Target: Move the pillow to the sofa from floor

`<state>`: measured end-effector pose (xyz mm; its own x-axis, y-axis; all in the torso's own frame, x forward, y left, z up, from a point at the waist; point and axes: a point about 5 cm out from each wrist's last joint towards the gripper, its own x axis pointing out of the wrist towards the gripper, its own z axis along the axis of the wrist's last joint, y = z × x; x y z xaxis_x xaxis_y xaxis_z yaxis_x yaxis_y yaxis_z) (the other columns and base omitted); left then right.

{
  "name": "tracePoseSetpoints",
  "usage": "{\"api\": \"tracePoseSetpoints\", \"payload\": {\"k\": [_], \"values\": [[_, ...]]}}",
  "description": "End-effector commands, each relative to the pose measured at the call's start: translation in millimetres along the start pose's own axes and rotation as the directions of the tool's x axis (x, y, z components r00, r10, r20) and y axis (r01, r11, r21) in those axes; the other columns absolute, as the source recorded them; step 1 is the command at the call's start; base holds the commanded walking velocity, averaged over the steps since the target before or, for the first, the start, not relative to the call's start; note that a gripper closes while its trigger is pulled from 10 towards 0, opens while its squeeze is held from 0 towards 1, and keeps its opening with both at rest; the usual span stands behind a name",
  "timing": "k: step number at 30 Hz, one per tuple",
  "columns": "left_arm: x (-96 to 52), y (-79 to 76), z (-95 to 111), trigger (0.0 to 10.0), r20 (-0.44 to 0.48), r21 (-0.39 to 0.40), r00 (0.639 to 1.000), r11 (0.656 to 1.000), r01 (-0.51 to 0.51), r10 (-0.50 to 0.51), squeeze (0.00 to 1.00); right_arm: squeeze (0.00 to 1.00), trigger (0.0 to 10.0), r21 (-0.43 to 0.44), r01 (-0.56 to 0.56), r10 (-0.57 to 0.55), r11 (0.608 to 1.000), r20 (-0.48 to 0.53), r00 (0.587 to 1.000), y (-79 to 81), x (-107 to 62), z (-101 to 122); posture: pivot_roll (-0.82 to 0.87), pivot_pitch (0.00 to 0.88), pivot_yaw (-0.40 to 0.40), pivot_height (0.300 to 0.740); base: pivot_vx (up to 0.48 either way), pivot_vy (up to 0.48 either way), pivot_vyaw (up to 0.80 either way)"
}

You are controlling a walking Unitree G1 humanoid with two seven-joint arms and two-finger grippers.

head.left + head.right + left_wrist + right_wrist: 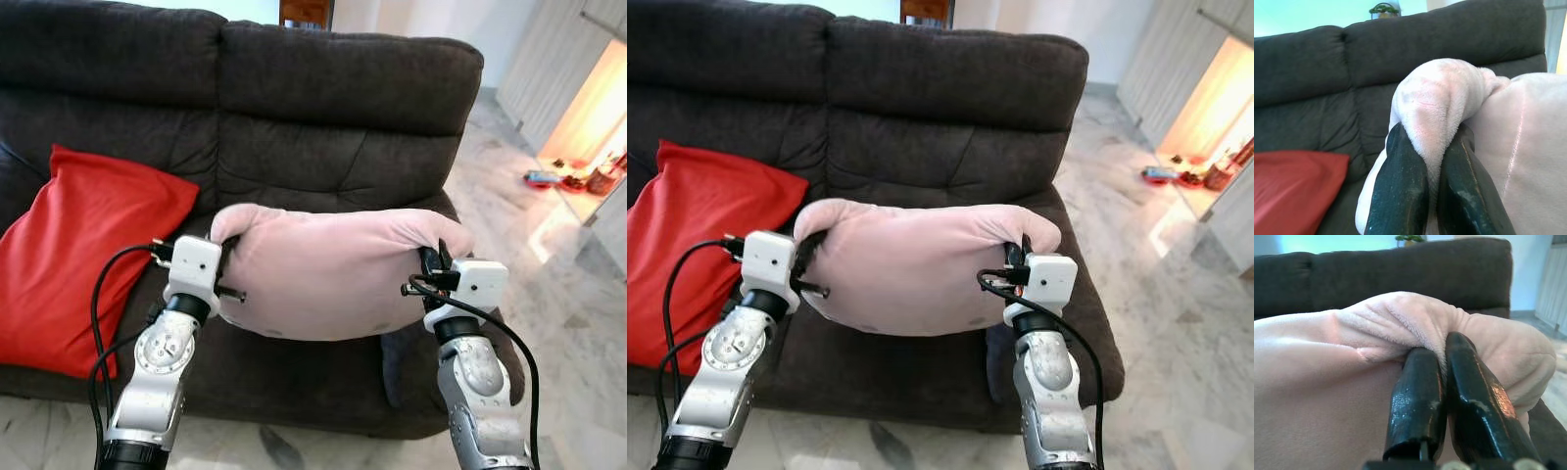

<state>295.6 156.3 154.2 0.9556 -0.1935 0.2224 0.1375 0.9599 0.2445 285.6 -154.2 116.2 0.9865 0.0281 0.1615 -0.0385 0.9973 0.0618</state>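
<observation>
Pink pillow (328, 274) is off the floor, held over the dark sofa (323, 117) seat, left hand (1432, 169) and right hand (1442, 377) each pinching a corner. Only carrying it further forward, lowering and releasing it remain.

Right gripper (1442, 360) pinching pink pillow (1327, 382) fold, sofa (1400, 274) behind

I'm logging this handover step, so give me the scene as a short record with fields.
held item: pink pillow, off the floor, in front of the sofa seat
left claw: shut on the pillow's left end
right claw: shut on the pillow's right end
sofa: dark grey, directly ahead
already on sofa: red cushion, leaning at the left side
floor: pale marble
task status: pillow not yet set down
</observation>
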Motion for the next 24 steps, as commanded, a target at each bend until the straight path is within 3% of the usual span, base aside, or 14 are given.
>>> {"api": "tracePoseSetpoints", "payload": {"k": [1,19,24], "values": [[3.6,-4.9,8.4,10.0,0.032,-0.010,0.999,1.000,0.014,-0.013,0.00,0.00,10.0,-0.002,0.053,-0.053,0.999,0.079,0.995,-13.4,2.1,16.7,0.06,0.000,-0.083,0.740,0.371,0.000,0.00],[3.3,-4.2,9.8,10.0,0.027,-0.012,1.000,1.000,0.013,-0.013,0.00,0.00,10.0,0.001,0.045,-0.045,0.999,0.069,0.997,-11.6,2.3,15.8,0.06,0.000,-0.086,0.740,0.375,0.000,0.00],[3.0,-9.4,9.3,10.0,0.018,-0.051,0.998,0.997,0.064,-0.064,0.00,0.00,10.0,-0.004,0.050,-0.050,0.999,0.050,0.997,-12.4,-0.3,12.2,0.07,0.000,-0.088,0.740,0.112,0.000,0.00]]}}
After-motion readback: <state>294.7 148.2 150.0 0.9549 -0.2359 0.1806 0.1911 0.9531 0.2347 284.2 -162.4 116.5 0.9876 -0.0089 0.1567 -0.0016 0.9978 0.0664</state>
